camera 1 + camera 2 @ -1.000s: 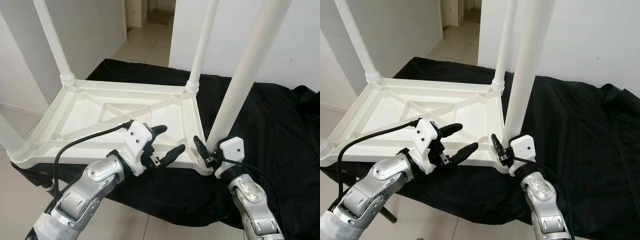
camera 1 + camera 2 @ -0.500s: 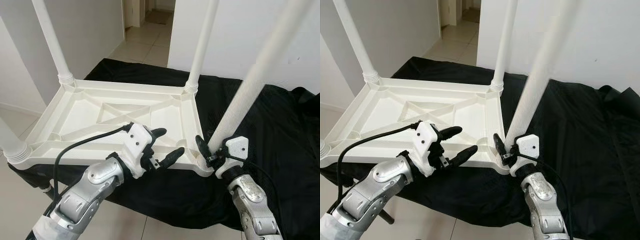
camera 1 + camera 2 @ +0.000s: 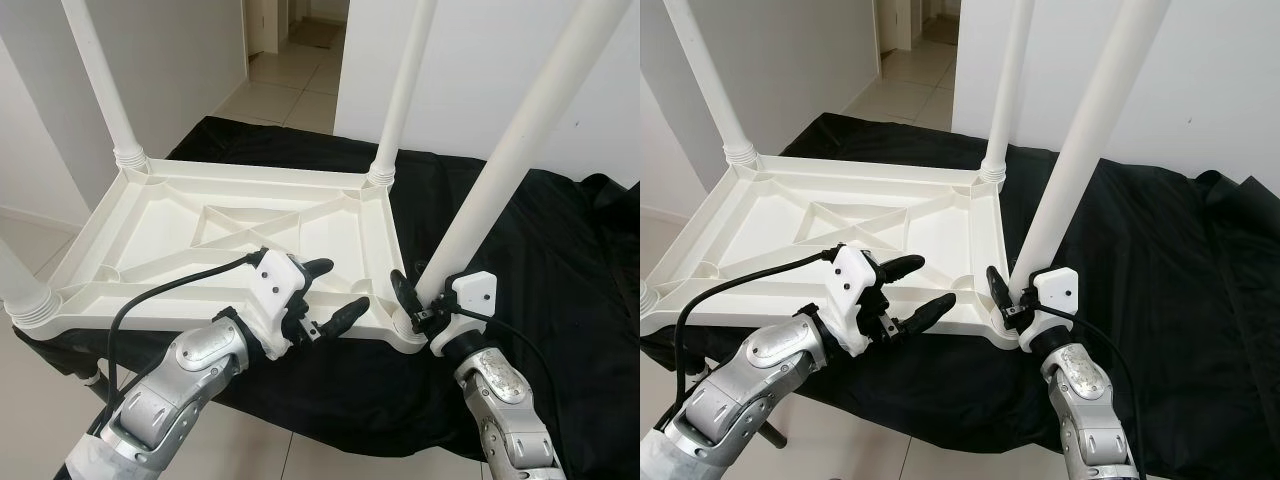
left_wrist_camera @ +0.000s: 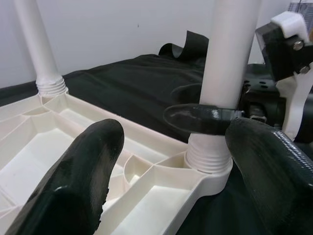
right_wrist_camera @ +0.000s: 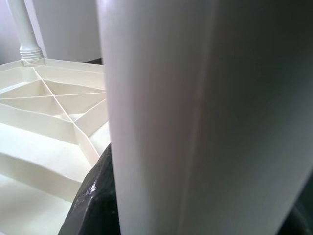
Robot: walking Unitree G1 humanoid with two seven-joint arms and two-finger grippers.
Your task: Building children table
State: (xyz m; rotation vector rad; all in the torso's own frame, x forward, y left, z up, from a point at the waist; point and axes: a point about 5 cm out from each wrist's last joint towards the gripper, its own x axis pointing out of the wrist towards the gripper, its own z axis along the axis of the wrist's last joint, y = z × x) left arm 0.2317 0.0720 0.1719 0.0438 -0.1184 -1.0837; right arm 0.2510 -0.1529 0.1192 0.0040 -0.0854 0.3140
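Black cloth [image 3: 560, 250]: spread under the tabletop, reaching well past its right side.
Tabletop [image 3: 200, 240]: white plastic, upside down on the cloth, ribbed underside up.
Far legs [image 3: 400, 90]: white tubes upright in the tabletop's two far corner sockets.
Near-right leg [image 3: 500, 160]: stands in the tabletop's near-right corner socket, leaning right, away from the tabletop.
Near-left leg [image 3: 20, 285]: in the near-left corner socket, partly visible.
Left gripper [image 3: 327, 292]: over the tabletop's near edge, left of the near-right leg, fingers spread and grasping nothing.
Right gripper [image 3: 415, 300]: at the tabletop's near-right corner, clenched around the near-right leg just above its socket.
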